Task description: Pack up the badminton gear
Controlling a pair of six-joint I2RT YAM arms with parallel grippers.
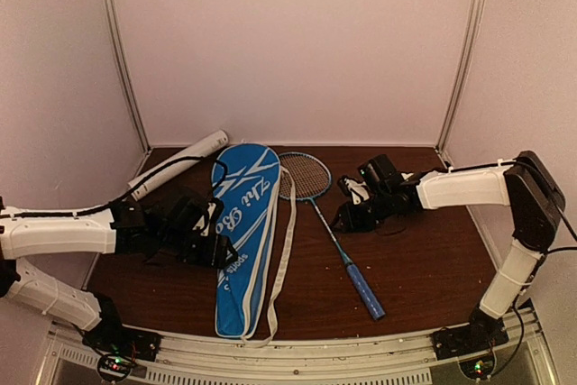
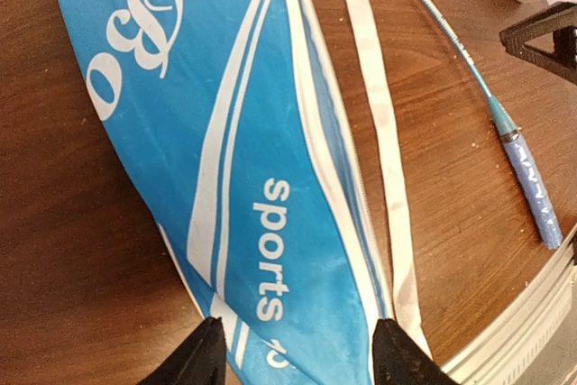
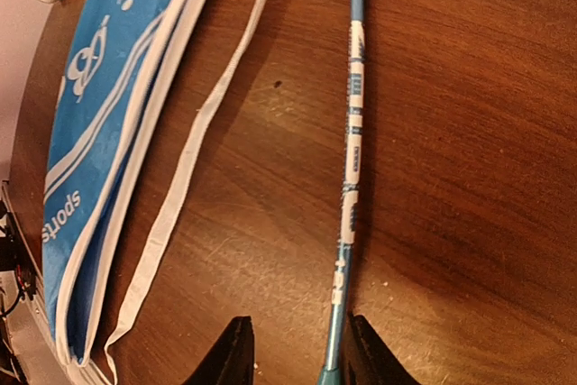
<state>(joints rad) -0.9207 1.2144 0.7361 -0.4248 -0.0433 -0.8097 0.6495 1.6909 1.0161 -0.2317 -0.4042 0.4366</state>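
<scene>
The right jaws gape astride the thin racket (image 3: 350, 178), which lies right of the racket bag (image 2: 225, 132); closing off-centre could flick its shaft away. The left jaws hang open over the unpinned bag.

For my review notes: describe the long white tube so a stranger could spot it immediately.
Start at the dark brown wooden table and look to its far left corner. There, beside the far end of the blue white-lettered racket bag, the long white tube lies at a slant. It is the only plain thick cylinder, unlike the thin blue-handled racket right of the bag.
</scene>
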